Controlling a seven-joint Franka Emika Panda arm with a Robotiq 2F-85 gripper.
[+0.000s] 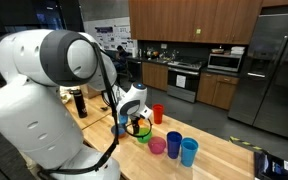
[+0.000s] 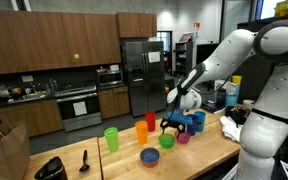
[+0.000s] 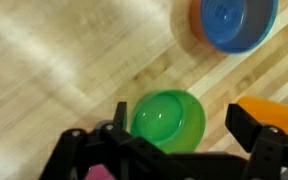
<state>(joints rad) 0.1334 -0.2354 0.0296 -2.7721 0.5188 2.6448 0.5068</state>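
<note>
End effector point(image 3: 174, 128) wide open, empty, above green bowl point(image 3: 169, 112); blue bowl point(image 3: 234, 20), orange cup point(image 3: 276, 108) close by.

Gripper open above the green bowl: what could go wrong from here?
The open gripper hangs over the green bowl in the wrist view; its rounded wall might slip from the fingers on closing. An orange object sits close beside one finger, so descending could knock it.

Dark wood cabinets point(image 2: 44, 40), steel fridge point(image 2: 142, 80) — butcher-block table point(image 2: 124, 168)
</note>
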